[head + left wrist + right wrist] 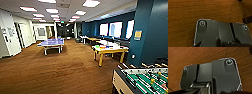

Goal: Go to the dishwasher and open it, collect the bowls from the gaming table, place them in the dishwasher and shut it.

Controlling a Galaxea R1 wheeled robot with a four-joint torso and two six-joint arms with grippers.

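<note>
Nearest, low at right in head view: foosball table (140, 80), green field w/ rods & handles, pale side wall; stood on brown carpet (62, 72) that ran thru whole room. Just behind it, teal pillar (150, 32) w/ small yellow sign (137, 34) up high.

Mid-room, right of centre: gaming table (110, 51), white top, yellow edge & legs, colourful items on top (too blurred to tell boxes from bowls; couldn't pick out any bowl for sure). Stood near pillar, well apart from foosball table.

Left of centre, farther back: blue ping-pong table (52, 42) on pale legs; open carpet between it & gaming table.

Left edge: white wall w/ door (8, 37); more pale doors along same side going back.

Beyond gaming table, along right wall: more tables (92, 39), dark blue wall, bright windows (115, 29). Far end: dim corridor, white column, small green glow near ceiling. Ceiling: rows of lit panels (52, 11).

Dishwasher: couldn't find it anywhere in room ahead.

Left wrist view: looked down on carpet (186, 18), thin dark cable across it; left claw (209, 44) at frame edge, dark tips barely seen; couldn't tell if spread or pressed together.

Right wrist view: same carpet (193, 55) below; right claw (205, 90) low in frame behind dark housing; state likewise couldn't be told.
</note>
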